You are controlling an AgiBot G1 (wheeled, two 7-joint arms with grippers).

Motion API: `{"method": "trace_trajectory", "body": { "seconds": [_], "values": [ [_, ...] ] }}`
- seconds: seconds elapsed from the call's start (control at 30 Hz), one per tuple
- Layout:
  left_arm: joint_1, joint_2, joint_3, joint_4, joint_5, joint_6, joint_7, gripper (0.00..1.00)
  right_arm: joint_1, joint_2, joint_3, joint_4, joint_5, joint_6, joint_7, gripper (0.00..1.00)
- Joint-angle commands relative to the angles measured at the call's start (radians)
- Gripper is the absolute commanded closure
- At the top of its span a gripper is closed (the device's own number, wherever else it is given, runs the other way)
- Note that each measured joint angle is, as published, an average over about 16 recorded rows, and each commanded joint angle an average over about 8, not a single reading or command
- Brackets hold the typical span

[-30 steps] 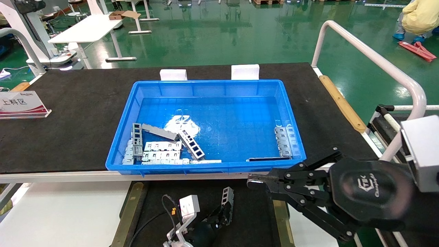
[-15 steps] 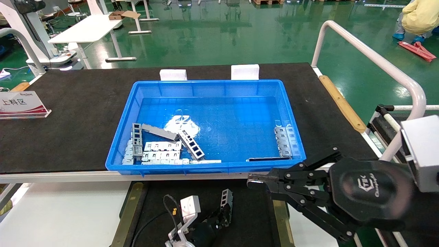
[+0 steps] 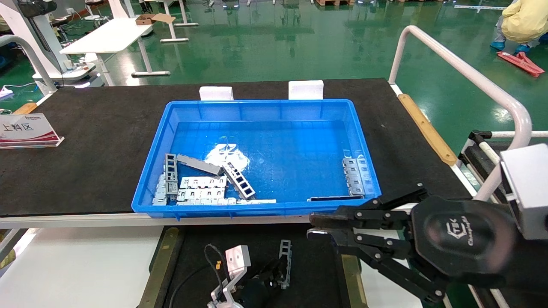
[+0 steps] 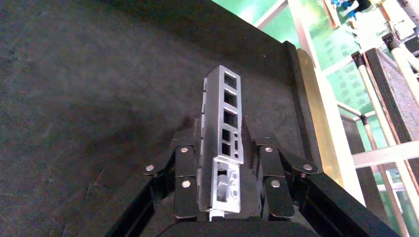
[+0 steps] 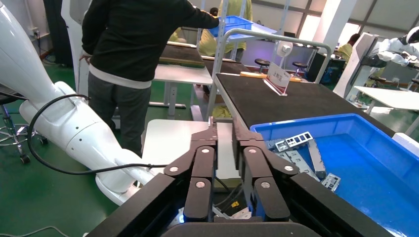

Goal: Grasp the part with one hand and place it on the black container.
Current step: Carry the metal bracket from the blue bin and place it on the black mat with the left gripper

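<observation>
Place: a factory assembly hall.
Floor: glossy green floor (image 3: 265,47), typical of an industrial shop.
Work surface: black-matted surface (image 3: 85,141) bearing a blue crate (image 3: 364,141) of stamped metal brackets (image 3: 201,188).
Signage: a loading-area placard (image 3: 25,128) near the surface's left edge.
People: a worker in yellow overalls (image 3: 522,21) crouching on the floor.
Furniture: white workbenches (image 3: 111,34) beyond.

Black container (image 3: 312,265), lower centre of head view: bare surface right of the left gripper (image 3: 274,273) and its just-released part (image 3: 284,261). Right gripper (image 3: 317,226), fingers nearly together, overhangs the container's right brass edge. Blue bin (image 3: 257,209) borders the upper side; its right interior lies open.
</observation>
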Motion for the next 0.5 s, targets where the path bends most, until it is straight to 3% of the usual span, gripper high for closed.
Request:
{"method": "trace_trajectory", "body": {
  "seconds": [0.03, 0.3, 0.5],
  "values": [
    [-0.001, 0.000, 0.008, 0.001, 0.014, -0.005, -0.022, 0.00, 0.000, 0.000, 0.000, 0.000, 0.000, 0.000, 0.000, 0.00],
    [-0.010, -0.011, 0.021, -0.013, 0.100, 0.013, -0.082, 0.00, 0.000, 0.000, 0.000, 0.000, 0.000, 0.000, 0.000, 0.00],
    [0.001, -0.047, -0.004, -0.027, 0.181, 0.097, -0.085, 0.00, 0.000, 0.000, -0.001, 0.000, 0.000, 0.000, 0.000, 0.00]
  ]
}}
